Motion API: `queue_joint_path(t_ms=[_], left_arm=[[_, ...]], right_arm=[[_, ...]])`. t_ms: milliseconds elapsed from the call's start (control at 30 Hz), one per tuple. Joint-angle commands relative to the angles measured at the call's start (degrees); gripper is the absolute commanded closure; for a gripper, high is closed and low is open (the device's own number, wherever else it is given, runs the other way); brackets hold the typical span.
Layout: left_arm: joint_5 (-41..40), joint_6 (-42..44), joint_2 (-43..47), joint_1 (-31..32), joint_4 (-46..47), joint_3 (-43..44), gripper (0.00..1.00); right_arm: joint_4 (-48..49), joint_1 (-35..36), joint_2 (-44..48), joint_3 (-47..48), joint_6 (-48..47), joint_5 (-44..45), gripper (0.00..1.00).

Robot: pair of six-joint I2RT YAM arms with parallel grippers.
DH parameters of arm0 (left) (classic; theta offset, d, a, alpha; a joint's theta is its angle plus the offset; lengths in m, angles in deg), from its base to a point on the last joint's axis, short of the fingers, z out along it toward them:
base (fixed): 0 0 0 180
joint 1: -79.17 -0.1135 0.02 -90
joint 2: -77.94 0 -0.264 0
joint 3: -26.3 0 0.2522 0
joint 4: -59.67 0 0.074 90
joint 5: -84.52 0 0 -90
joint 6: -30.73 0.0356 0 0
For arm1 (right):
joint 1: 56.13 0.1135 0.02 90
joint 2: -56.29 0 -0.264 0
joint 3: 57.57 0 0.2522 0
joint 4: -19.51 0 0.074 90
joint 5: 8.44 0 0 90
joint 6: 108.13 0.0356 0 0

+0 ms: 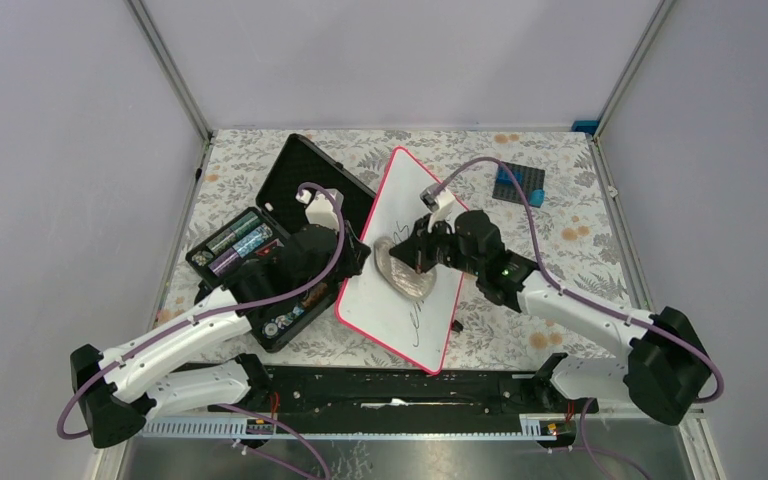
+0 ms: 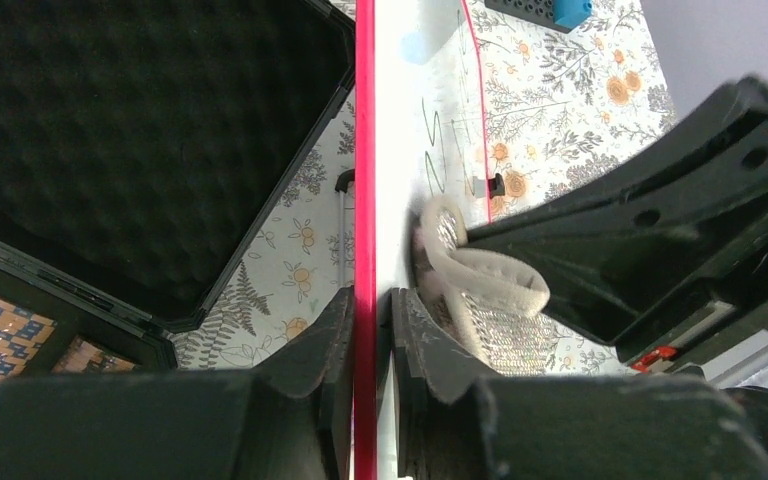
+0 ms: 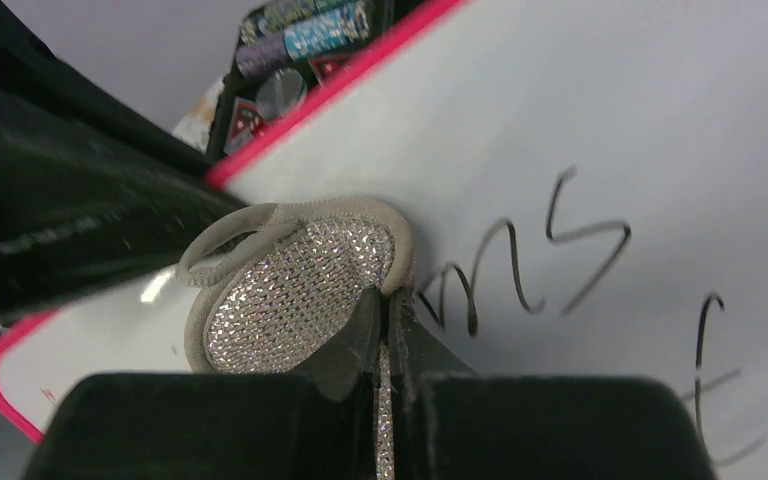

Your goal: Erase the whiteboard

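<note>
Wiping is in hand: the whiteboard (image 1: 415,195) is held tilted above mid-table beside the open black case (image 1: 305,180), its pink edge clamped in the left gripper (image 2: 365,305). The right gripper (image 3: 385,310) is pinched tight on a glittery pad (image 3: 290,290) set against the board. Black handwriting (image 3: 520,270) is left, so next the pad must sweep flat across it.

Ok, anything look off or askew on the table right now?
The whiteboard is held skewed above the table, its red edge pinched in the left gripper beside the open case. The right gripper holds a glittery pad against it, an odd eraser.
</note>
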Motion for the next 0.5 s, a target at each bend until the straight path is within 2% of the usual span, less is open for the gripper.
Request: queue_joint_path(t_ms=[0,100,233,467], left_arm=[[3.69,0.49,0.53,1.37,2.95,0.15,1.00],[3.61,0.69,0.51,1.43,2.95,0.24,1.00],[3.34,1.01,0.89,1.44,2.94,0.15,1.00],[2.28,1.37,1.93,1.41,2.93,-0.50,1.00]], right_arm=[[5.11,0.40,-5.03,7.92,-0.91,-2.08,1.00],[5.04,0.00,-6.85,6.52,-1.66,1.47,1.00],[5.08,-1.55,-6.40,-0.08,-1.67,3.14,1.00],[3.64,-4.45,-0.25,-13.53,0.14,5.37,1.00]])
